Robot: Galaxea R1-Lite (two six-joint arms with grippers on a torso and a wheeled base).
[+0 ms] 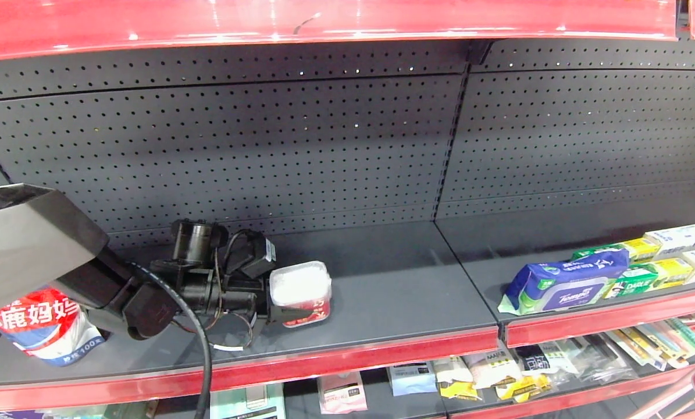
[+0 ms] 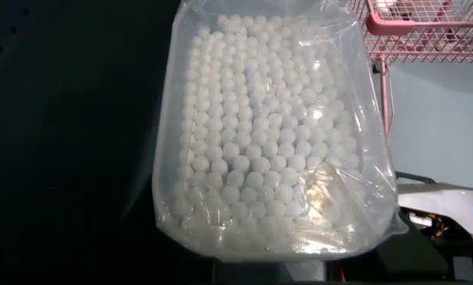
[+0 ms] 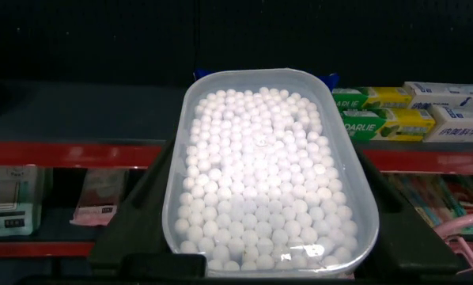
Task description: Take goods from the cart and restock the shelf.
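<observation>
On the middle shelf board [image 1: 382,291], at about 8 o'clock in the head view, the left claw [image 1: 289,305] is clamped on a clear tub of white beads [image 1: 300,285], pointing toward 3 o'clock along the board. The tub sits low on the board, just behind the red front lip; whether its base touches cannot be told. At 9 o'clock from it, beyond the arm, stands a red-and-blue bag [image 1: 45,331]. Far off at 3 o'clock lie a blue wipes pack [image 1: 562,282] and, just behind it, green and yellow toothpaste boxes [image 1: 644,267]. The left wrist view looks along the tub's clear wall, with a pink cart [image 2: 426,32] beyond. In the right wrist view the right claw [image 3: 264,237] grips a second tub [image 3: 268,166] of the same beads, a dark finger on each side, held out in front of the shelf.
</observation>
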